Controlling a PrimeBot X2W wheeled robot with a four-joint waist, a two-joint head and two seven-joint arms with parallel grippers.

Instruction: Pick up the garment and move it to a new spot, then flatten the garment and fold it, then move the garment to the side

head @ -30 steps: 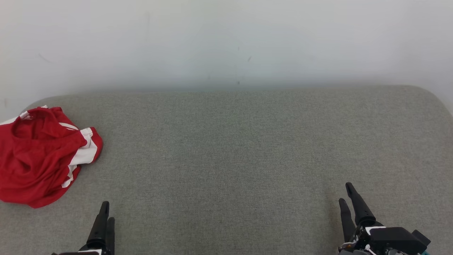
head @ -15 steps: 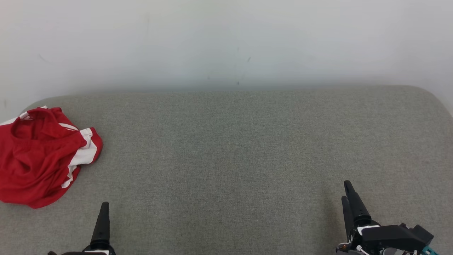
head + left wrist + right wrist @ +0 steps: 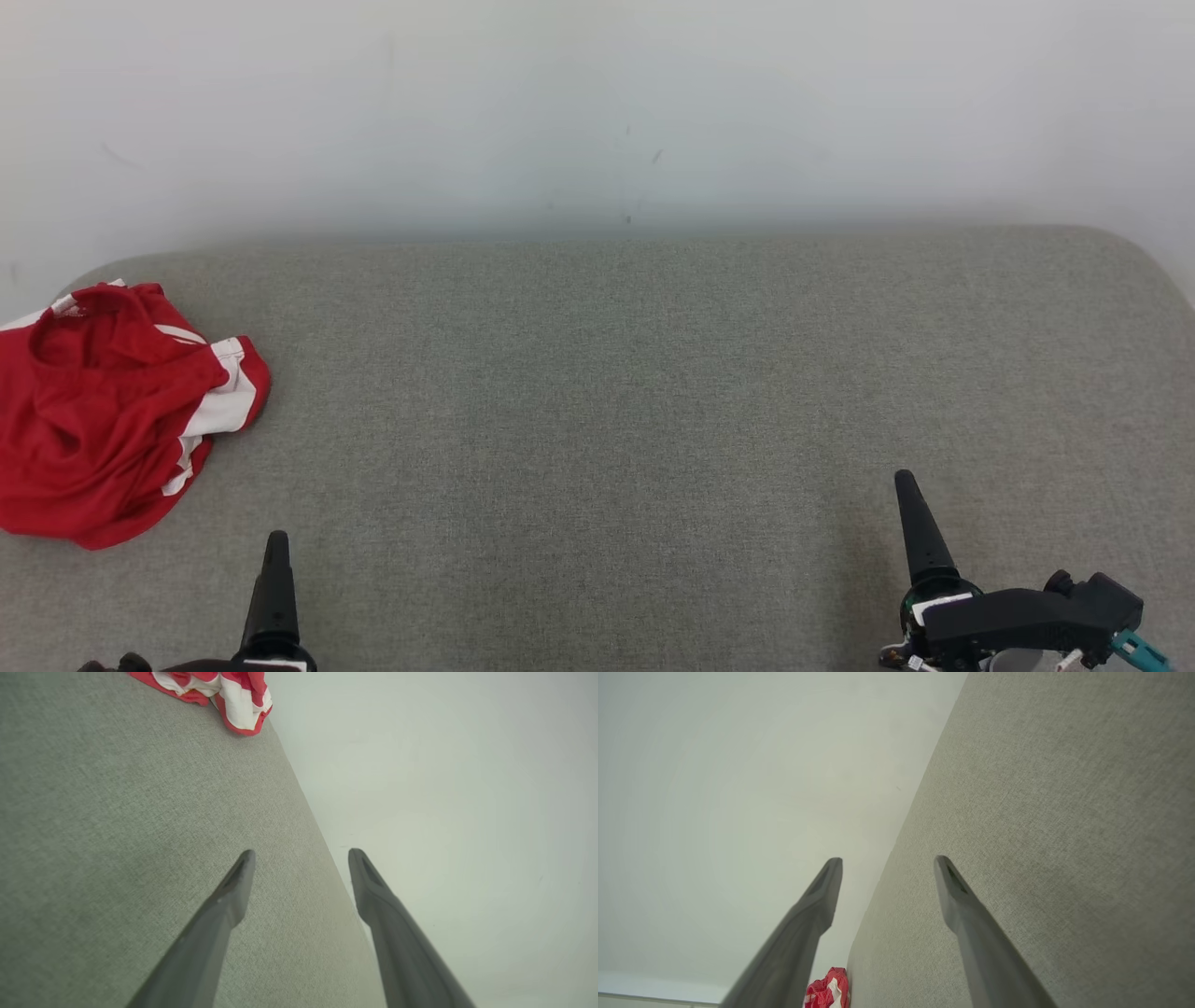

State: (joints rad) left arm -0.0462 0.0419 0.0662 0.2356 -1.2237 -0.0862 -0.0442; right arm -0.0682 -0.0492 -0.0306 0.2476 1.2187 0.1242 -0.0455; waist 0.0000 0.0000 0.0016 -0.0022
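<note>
**Progress.** In my judgement, no step of the task is complete. The garment point(image 3: 112, 411), red with white bands, lies in a crumpled heap at the far left of the grey upholstered surface point(image 3: 597, 392), close to the pale wall point(image 3: 597, 112). It is neither flattened nor folded, and nothing is touching it.

The left gripper point(image 3: 302, 851) sits at the near left, fingers spread wide with nothing between them, well apart from the garment. The right gripper point(image 3: 888, 858) sits at the near right, likewise spread and empty, across the whole surface from the heap.

All steps are outstanding: pick-up, transfer to a new spot, flattening, folding and the final move aside. The middle of the surface is bare and would appear to suit the laying-out.

**Limits of view.**
- From the head camera the garment's left side runs off the picture edge, so its full extent cannot be stated.
- The type of garment cannot be determined. A rounded opening shows at the far end of the heap, but whether it is a neck or a waist is unclear.
- The left wrist camera catches just a corner of the cloth at its top edge. The right wrist camera shows a small scrap low in the picture beside a finger.
- From the head camera each gripper presents edge-on, so the spread is read from the wrist cameras.
- The near edge of the surface lies below the picture.
</note>
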